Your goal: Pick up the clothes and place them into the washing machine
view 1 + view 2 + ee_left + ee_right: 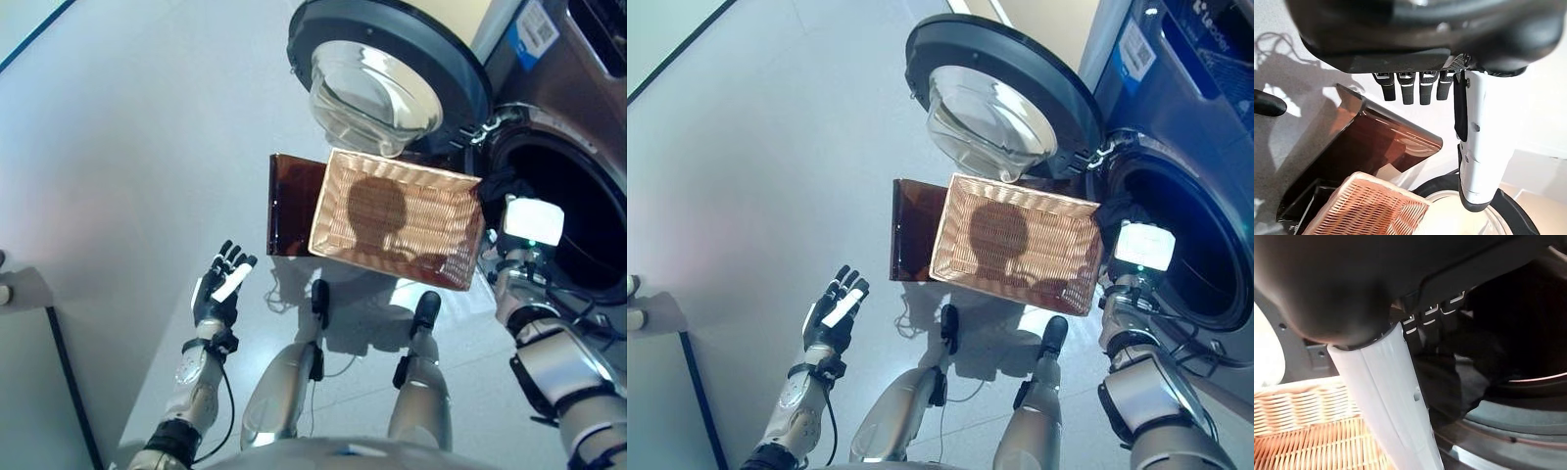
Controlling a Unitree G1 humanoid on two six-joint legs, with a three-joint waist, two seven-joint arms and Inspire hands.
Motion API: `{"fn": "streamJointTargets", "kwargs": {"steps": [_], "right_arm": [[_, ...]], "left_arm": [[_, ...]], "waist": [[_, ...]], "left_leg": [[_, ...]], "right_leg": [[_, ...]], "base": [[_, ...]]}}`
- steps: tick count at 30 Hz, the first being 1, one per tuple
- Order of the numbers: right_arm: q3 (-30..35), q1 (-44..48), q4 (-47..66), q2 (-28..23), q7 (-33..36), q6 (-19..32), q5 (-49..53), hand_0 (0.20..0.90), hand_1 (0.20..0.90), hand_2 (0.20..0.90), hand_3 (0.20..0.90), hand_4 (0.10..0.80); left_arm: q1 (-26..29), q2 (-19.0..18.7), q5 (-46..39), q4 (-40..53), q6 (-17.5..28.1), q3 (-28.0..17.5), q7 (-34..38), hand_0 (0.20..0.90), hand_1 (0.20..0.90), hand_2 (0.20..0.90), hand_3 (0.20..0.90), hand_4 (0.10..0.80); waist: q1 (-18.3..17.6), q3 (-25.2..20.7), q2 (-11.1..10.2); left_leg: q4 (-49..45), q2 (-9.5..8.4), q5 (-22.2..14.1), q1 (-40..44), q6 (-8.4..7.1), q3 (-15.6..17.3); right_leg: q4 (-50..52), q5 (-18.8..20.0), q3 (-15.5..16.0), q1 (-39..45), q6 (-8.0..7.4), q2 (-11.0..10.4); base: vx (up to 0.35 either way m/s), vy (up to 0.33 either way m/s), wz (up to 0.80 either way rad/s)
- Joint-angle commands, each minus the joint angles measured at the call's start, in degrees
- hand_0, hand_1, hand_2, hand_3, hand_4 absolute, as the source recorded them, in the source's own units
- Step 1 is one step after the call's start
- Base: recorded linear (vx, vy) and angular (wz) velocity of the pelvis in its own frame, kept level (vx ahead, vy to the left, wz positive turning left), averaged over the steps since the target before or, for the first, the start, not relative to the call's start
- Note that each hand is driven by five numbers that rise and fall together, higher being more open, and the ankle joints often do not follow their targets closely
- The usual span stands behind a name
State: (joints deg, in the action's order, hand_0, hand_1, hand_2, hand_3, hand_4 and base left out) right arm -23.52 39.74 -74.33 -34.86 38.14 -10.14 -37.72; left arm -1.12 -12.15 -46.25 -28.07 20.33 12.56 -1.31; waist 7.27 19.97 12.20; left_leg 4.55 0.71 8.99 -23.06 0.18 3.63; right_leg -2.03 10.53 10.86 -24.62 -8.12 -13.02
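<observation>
The washing machine stands at the right with its round door swung open and its dark drum opening exposed. A dark garment hangs over the lower rim of that opening, half inside the drum. My right hand is at the drum's mouth, right against the garment, and its white-covered thumb points down at a slant. In the eye views the hand's white cover stands out against the dark garment. My left hand is held open over the bare floor to the left, holding nothing.
A wicker basket with nothing in it stands on a brown translucent stand just left of the drum, under the open door. The pale floor stretches to the left, where a white object shows at the view's edge.
</observation>
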Motion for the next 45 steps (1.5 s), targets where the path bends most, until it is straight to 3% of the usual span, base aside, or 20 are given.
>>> {"fn": "streamJointTargets", "kwargs": {"steps": [1,3,7,10,15,21,25,34,45], "right_arm": [[-0.2,5.4,1.3,-5.5,5.7,-1.6,2.7,0.9,0.9,0.9,0.9,0.8],[0.2,5.1,2.8,-4.6,5.6,-0.6,4.2,0.9,0.9,0.9,0.9,0.8],[4.4,1.9,8.8,-0.8,4.0,8.0,15.5,0.9,0.9,0.9,0.9,0.8],[9.7,-4.0,16.4,2.7,3.6,15.4,27.8,0.9,0.9,0.9,0.9,0.8],[12.2,-14.5,24.7,9.2,1.0,23.0,37.9,0.9,0.9,0.9,0.9,0.8],[12.6,-23.0,28.2,16.3,-15.6,32.3,65.3,0.9,0.9,0.9,0.9,0.8],[13.5,-23.8,24.7,18.6,-24.1,33.8,77.7,0.9,0.9,0.9,0.9,0.8],[17.0,-21.1,18.9,19.5,-25.4,33.7,87.0,0.9,0.9,0.9,0.9,0.8],[21.7,-18.5,9.9,13.9,-18.1,31.0,76.0,0.9,0.9,0.9,0.9,0.8]], "left_arm": [[-0.5,-2.4,-1.9,6.1,3.7,1.1,-0.6,0.9,0.9,0.9,0.9,0.8],[-0.7,-2.4,-1.9,6.1,3.6,0.9,-0.5,0.9,0.9,0.9,0.9,0.8],[-1.0,-2.6,-1.5,5.9,3.7,-0.4,0.2,0.9,0.9,0.9,0.9,0.8],[-1.8,-2.9,-1.5,6.1,3.8,-1.8,0.9,0.9,0.9,0.9,0.9,0.8],[-3.7,-3.4,-2.4,6.7,3.6,-2.9,1.3,0.9,0.9,0.9,0.9,0.8],[-4.4,-2.5,-4.9,4.9,2.9,-2.4,0.0,0.9,0.9,0.9,0.9,0.8],[-4.4,-1.5,-8.0,4.7,2.6,-0.6,-1.4,0.9,0.9,0.9,0.9,0.8],[-3.6,-0.9,-9.5,3.9,2.9,1.6,-1.5,0.9,0.9,0.9,0.9,0.8],[-3.7,-2.6,-7.8,5.8,3.2,2.2,-1.7,0.9,0.9,0.9,0.9,0.8]], "waist": [[1.7,-1.9,1.7],[1.5,-1.8,1.7],[0.8,-1.8,1.2],[-0.4,-1.7,0.4],[-1.5,-1.9,-0.5],[-2.1,-2.3,-1.3],[-2.2,-2.4,-0.7],[-1.7,-2.4,0.5],[-1.0,-1.9,1.7]], "left_leg": [[0.5,-1.74,-0.3,0.0,-3.75,1.0],[0.5,-1.9,-0.4,0.0,-3.69,1.1],[0.5,-2.02,-0.7,0.3,-3.67,1.1],[0.5,-2.08,-1.1,0.8,-3.69,1.2],[0.5,-2.07,-1.5,1.7,-3.56,1.5],[0.5,-1.97,-2.1,2.9,-3.5,1.6],[0.5,-2.15,-2.4,3.5,-3.5,1.7],[0.5,-2.13,-2.8,4.1,-3.63,2.1],[0.5,-2.01,-2.6,3.6,-3.56,2.1]], "right_leg": [[7.8,-0.4,-2.7,-6.4,0.96,-0.3],[7.9,-0.2,-2.8,-6.6,0.94,-0.3],[7.7,0.1,-2.9,-6.4,0.86,-0.2],[7.4,0.4,-2.9,-5.8,0.69,-0.4],[7.3,0.5,-2.9,-4.8,0.59,-0.1],[6.5,0.2,-2.4,-3.4,0.45,0.0],[6.4,-0.1,-2.3,-2.8,0.4,-0.1],[5.7,-0.2,-2.5,-2.0,0.42,0.1],[5.4,-0.2,-2.6,-2.3,0.51,0.7]], "base": [[-0.025,0.009,-0.03],[0.0,0.0,0.0],[-0.014,0.004,-0.04],[0.0,0.0,0.0],[0.011,0.006,-0.02],[0.019,0.011,-0.05],[0.012,0.028,-0.09],[0.007,0.006,-0.02],[0.0,0.0,0.0]]}}
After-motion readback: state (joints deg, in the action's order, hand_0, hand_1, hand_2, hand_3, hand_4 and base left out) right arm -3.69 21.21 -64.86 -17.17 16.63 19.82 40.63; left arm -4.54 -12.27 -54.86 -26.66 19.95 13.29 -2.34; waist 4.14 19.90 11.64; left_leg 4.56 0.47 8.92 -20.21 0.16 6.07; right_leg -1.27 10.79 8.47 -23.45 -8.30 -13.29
